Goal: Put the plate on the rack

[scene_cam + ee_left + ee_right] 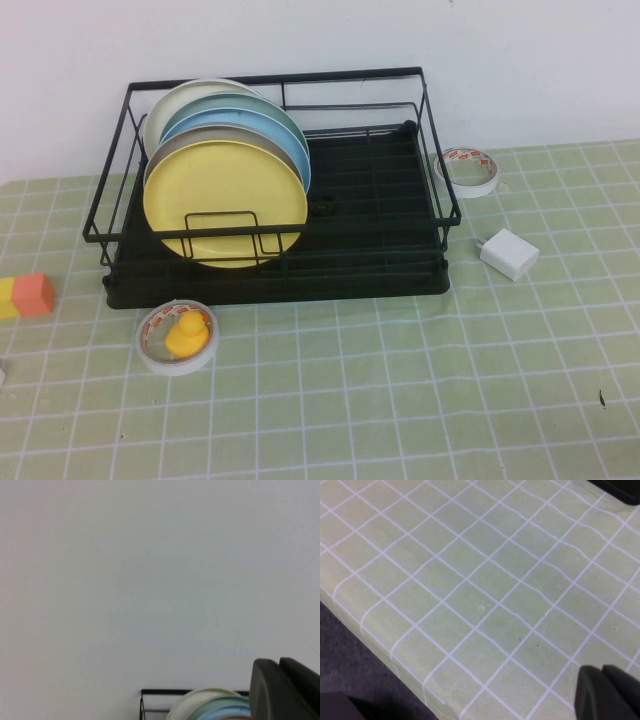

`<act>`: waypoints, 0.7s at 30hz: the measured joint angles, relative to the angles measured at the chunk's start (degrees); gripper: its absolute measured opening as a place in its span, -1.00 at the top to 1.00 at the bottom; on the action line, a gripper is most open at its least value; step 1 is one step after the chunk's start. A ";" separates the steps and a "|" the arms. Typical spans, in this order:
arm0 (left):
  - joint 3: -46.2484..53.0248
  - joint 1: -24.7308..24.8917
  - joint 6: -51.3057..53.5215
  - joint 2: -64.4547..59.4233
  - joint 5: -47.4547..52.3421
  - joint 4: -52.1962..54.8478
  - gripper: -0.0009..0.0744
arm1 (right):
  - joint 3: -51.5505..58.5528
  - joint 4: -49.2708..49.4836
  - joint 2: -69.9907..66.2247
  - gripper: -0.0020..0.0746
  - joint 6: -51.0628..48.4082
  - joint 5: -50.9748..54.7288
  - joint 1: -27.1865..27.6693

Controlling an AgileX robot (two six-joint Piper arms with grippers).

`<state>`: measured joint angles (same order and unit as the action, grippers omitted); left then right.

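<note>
The pale-yellow plate (225,200) stands upright on edge at the front of a row of plates in the black wire rack (370,245), leaning on a grey plate behind it. Neither gripper shows in the high view. In the left wrist view my left gripper (277,662) is shut and empty, facing the white wall above the rack's top rail (165,692); the yellow plate is hidden there. In the right wrist view my right gripper (601,669) is shut and empty, well above the green checked cloth near the table's edge (380,645).
Behind the yellow plate stand grey, light-blue, green and cream plates (190,100). A tape roll with a yellow duck (178,336) lies in front of the rack. Orange and yellow blocks (30,295) lie at the left; a white charger (508,252) and another tape roll (468,170) at the right.
</note>
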<state>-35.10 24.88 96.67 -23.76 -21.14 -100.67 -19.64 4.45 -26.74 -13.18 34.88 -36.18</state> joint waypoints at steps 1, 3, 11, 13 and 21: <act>0.75 0.00 0.00 0.00 -0.22 0.00 0.98 | 0.00 0.00 0.00 0.95 0.00 0.17 0.00; 2.16 0.00 0.00 0.00 -0.22 0.00 0.98 | 0.00 0.00 0.00 0.95 0.00 0.30 0.00; 8.28 0.00 0.11 6.76 -0.22 0.00 0.98 | 0.00 0.00 0.00 0.95 0.00 0.30 0.00; 9.95 0.00 0.40 10.72 -0.22 0.00 0.98 | 0.00 0.00 0.00 0.95 0.00 0.30 0.00; 13.32 -1.17 1.00 24.46 -3.70 0.00 0.98 | 0.00 0.00 0.00 0.95 0.00 0.30 0.00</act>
<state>-21.78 23.71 97.67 0.70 -24.83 -100.67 -19.64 4.45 -26.74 -13.18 35.18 -36.18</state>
